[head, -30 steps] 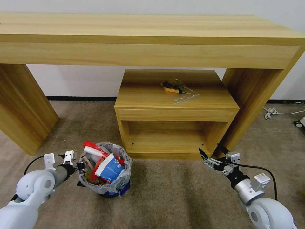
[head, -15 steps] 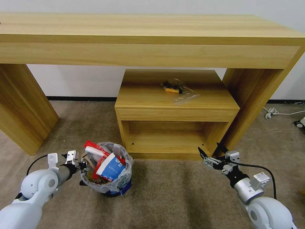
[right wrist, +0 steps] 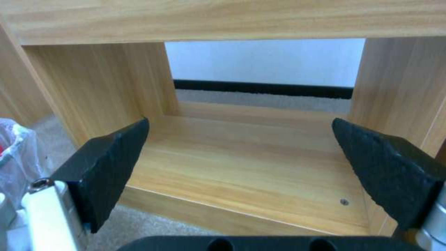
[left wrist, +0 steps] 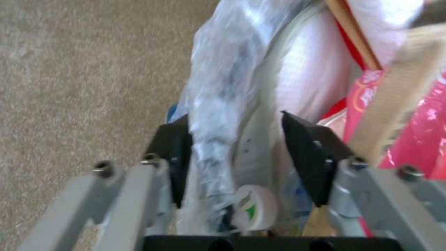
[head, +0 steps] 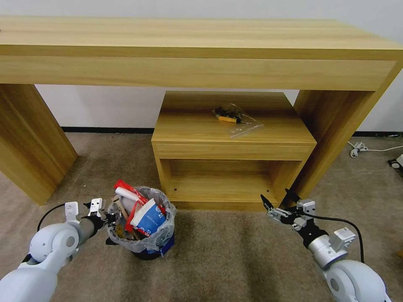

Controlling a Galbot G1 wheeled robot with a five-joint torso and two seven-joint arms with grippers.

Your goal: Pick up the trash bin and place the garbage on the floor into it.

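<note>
My left tool (left wrist: 237, 139) was opening around the bagged rim of the bin (head: 145, 245), which sat full of garbage (head: 140, 214) on the floor (head: 226, 264) before the shelf (head: 226, 184). My right tool (head: 275, 203) hung spread near that shelf.

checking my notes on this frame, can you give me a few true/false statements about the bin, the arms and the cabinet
1. The left gripper has its jaws around the bin's rim. True.
2. The right gripper holds a red can. False: its jaws are open and empty, in front of the small cabinet.
3. The bin is empty. False: it is stuffed with a paper cup and wrappers.
4. A clear plastic bag lies on top of the cabinet. True.
</note>
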